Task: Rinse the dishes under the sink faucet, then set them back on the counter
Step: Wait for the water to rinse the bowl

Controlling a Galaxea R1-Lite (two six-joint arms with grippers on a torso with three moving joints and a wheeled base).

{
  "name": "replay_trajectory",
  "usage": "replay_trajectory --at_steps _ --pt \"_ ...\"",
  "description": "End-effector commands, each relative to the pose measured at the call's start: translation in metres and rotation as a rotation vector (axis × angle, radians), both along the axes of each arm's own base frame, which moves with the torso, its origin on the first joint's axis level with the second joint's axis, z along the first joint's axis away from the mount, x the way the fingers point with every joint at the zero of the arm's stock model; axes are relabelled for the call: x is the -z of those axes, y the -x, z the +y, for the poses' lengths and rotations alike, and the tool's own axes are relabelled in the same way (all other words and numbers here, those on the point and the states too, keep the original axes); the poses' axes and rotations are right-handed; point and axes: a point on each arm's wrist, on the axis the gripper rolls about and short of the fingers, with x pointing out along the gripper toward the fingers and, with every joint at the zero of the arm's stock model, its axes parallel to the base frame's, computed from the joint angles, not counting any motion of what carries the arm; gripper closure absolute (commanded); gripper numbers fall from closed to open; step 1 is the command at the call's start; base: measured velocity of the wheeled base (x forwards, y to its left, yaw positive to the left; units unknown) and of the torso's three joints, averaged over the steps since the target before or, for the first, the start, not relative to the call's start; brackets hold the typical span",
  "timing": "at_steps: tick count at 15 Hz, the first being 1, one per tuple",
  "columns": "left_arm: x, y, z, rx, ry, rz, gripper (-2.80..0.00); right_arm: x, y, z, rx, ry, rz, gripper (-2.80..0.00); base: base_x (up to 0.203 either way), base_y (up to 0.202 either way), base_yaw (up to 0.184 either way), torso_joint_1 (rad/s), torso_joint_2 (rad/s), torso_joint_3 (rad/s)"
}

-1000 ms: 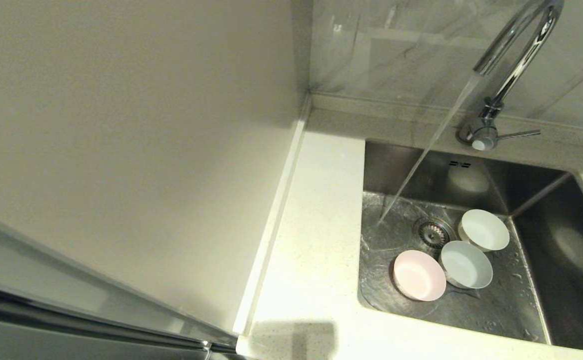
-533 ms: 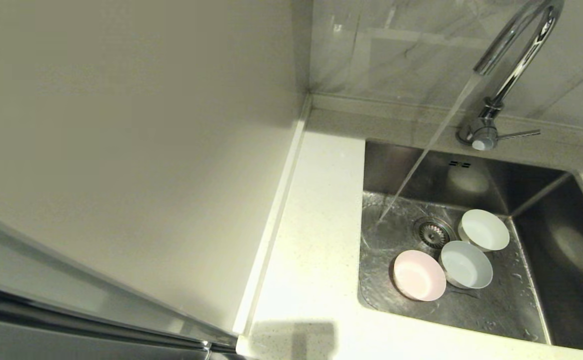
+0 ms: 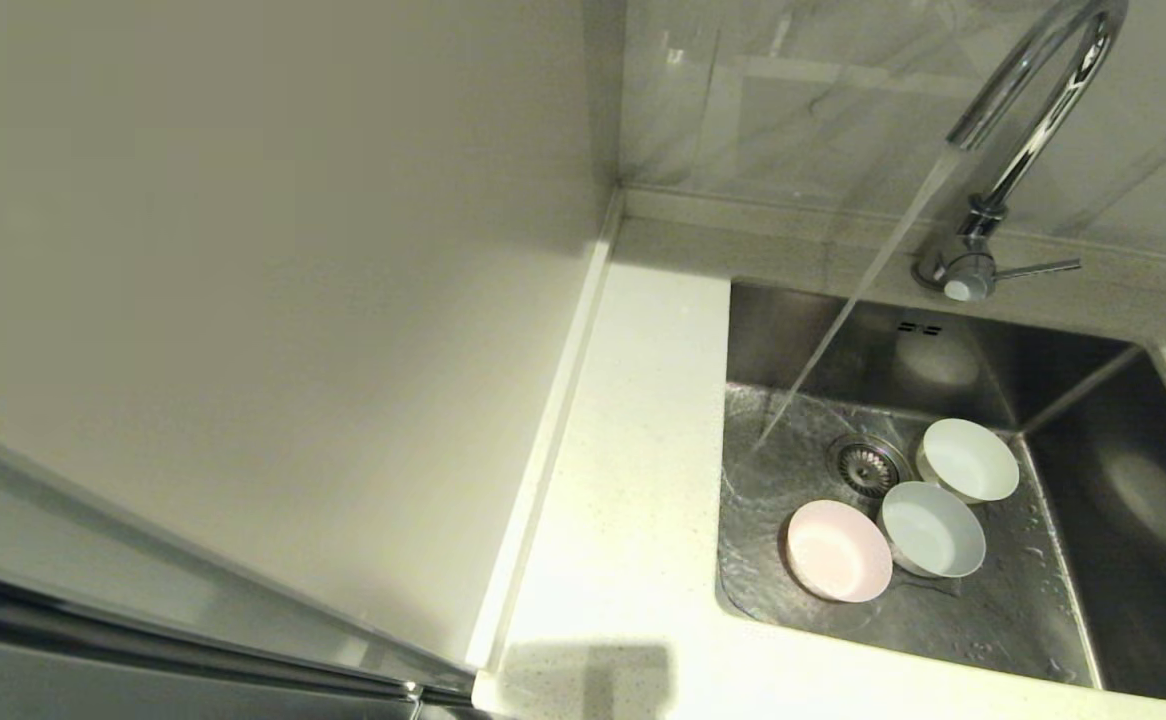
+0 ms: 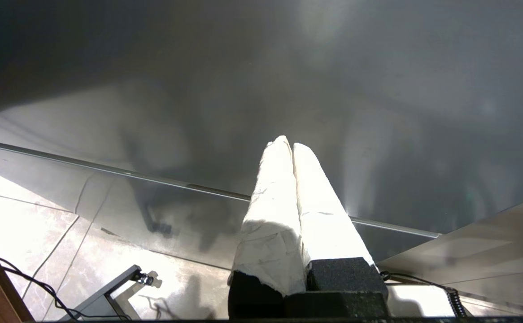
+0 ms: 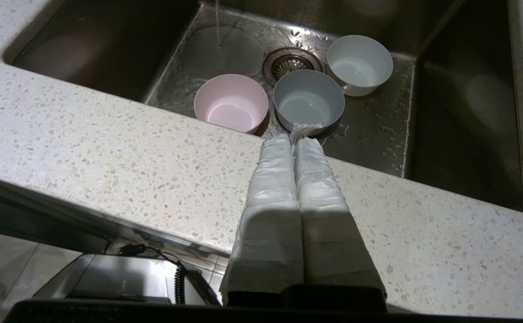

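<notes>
Beside steel sink (image 3: 1093,420), speckled counter (image 3: 633,500)

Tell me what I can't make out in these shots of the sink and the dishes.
- Faucet: head view crops its arch at the top edge.
- Sink: right end cut off by the frame.
- Pale blue-grey bowl: near rim hidden behind the right gripper.
- Left gripper: out of sight in the head view.

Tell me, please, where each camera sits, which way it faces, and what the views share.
Head view: high above, looking down on the counter, sink and running faucet; no robot part shows.
Left wrist view: behind the shut left gripper, facing a dark glossy panel above floor tiles.
Right wrist view: behind the shut right gripper, low before the counter edge, facing the sink.
Head and right wrist views share the pink bowl, blue-grey bowl, white bowl and drain.
</notes>
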Motion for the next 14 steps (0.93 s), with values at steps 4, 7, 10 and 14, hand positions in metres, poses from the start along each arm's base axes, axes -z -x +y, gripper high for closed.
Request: replay_trajectory --at_steps 4,7,10,14 --pt "0.0000 0.0002 0.0000 -0.002 0.001 -0.004 0.00 0.0000 -0.0001 0.0000 -0.001 0.001 0.002 0.00 0.000 0.000 0.000 0.000 0.00 0.000" --pt "0.0000 0.0002 0.0000 0.000 0.001 -0.004 0.00 0.0000 -0.0001 0.0000 -0.001 0.001 0.002 0.00 0.000 0.000 0.000 0.000 0.00 0.000" --pt "0.0000 0.0002 0.0000 0.000 0.001 -0.004 0.00 0.0000 -0.0001 0.0000 -0.001 0.001 0.002 0.00 0.000 0.000 0.000 0.000 0.00 0.000" --pt "0.0000 0.0002 0.0000 0.000 0.001 -0.004 0.00 0.0000 -0.0001 0.0000 -0.002 0.001 0.002 0.00 0.000 0.000 0.000 0.000 0.00 0.000"
